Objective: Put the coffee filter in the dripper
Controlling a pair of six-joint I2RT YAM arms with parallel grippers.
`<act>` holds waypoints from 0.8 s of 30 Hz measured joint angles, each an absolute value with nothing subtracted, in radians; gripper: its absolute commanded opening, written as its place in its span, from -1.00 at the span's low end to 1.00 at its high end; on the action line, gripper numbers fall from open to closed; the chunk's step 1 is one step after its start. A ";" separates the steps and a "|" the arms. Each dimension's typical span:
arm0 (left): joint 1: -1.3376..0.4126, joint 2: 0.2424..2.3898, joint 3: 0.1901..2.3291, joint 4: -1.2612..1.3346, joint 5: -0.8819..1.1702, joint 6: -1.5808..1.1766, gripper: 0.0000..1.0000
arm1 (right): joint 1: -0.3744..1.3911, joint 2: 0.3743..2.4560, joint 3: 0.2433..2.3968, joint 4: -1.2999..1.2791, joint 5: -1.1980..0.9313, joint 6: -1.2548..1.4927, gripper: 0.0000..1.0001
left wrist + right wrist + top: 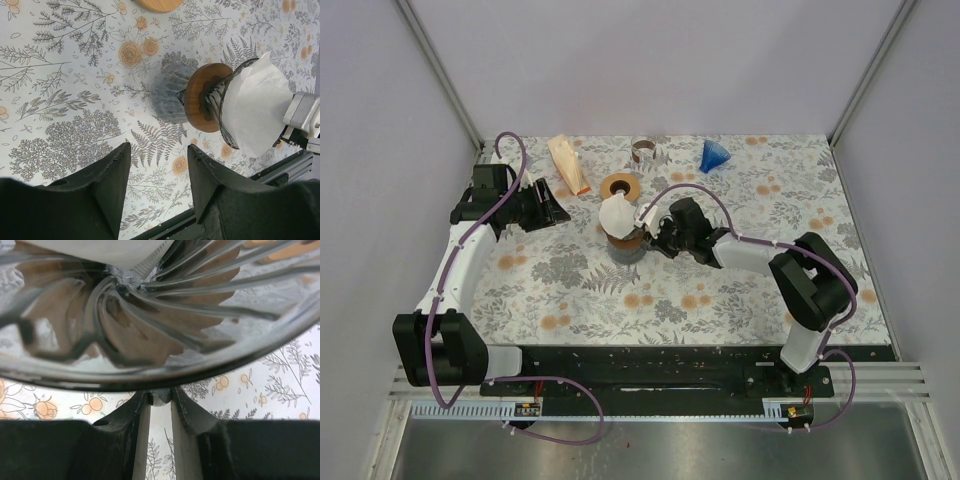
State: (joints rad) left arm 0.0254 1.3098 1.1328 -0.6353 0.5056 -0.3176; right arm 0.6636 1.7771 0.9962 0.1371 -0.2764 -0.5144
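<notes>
The glass dripper (pixel 625 243) with its wooden collar (pixel 202 97) is near the middle of the flowered table. A white paper coffee filter (pixel 616 214) sits in its mouth and sticks out past the rim (pixel 257 110). My right gripper (pixel 655 238) reaches in from the right. In the right wrist view its jaws (pixel 161 397) are shut on a small glass part at the edge of the ribbed dripper (pixel 150 315). My left gripper (pixel 555 210) hangs to the left of the dripper, open, with only tablecloth between its fingers (pixel 159 165).
At the back of the table lie a tan paper packet (pixel 570 163), a wooden ring (pixel 620 186), a brown-and-metal ring (pixel 645 150) and a blue funnel (pixel 714 155). White walls close in the left, back and right sides.
</notes>
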 measured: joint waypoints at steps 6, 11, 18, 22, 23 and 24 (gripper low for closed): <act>0.026 1.310 1.133 -0.635 0.508 -0.318 0.06 | 0.634 1.759 0.980 0.132 -0.219 -0.487 -0.73; 0.026 1.310 1.133 -0.635 0.509 -0.318 0.06 | 0.588 1.729 0.960 0.115 -0.170 -0.450 -0.73; 0.026 1.310 1.133 -0.635 0.513 -0.318 0.06 | 0.545 1.696 0.937 0.099 -0.080 -0.416 -0.72; 0.026 1.310 1.133 -0.636 0.520 -0.318 0.06 | 0.526 1.670 0.908 0.099 -0.060 -0.405 -0.73; 0.026 1.310 1.133 -0.636 0.520 -0.318 0.06 | 0.517 1.667 0.904 0.099 -0.057 -0.400 -0.73; 0.026 1.310 1.133 -0.636 0.521 -0.318 0.06 | 0.509 1.666 0.904 0.096 -0.047 -0.394 -0.73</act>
State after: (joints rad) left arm 0.0257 1.3098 1.1328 -0.6357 0.5205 -0.3180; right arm 0.5087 1.6661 0.9035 0.0959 -0.0471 -0.3943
